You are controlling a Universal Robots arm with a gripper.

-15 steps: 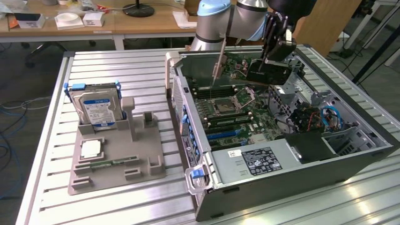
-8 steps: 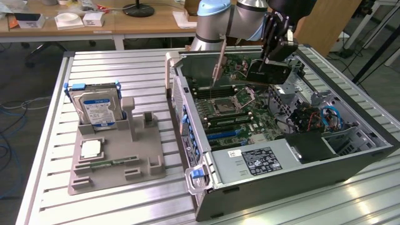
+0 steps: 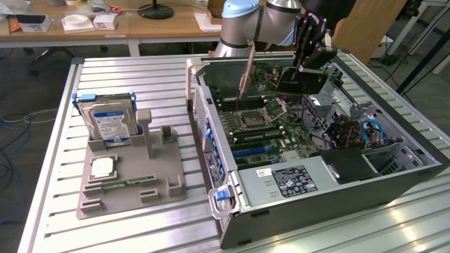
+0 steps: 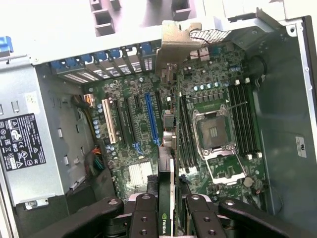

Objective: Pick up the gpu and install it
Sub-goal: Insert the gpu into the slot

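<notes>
Clamping the gpu (image 3: 304, 83) edge-on above the motherboard (image 3: 262, 129), the gripper (image 3: 308, 62) does best with the card upright and parallel to the blue slot (image 4: 150, 119).

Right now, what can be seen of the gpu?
The gpu is a thin dark card with a silver metal bracket at one end and a green Nvidia logo on its edge. The hand is shut on it, holding it on edge over the motherboard inside the open computer case.
</notes>
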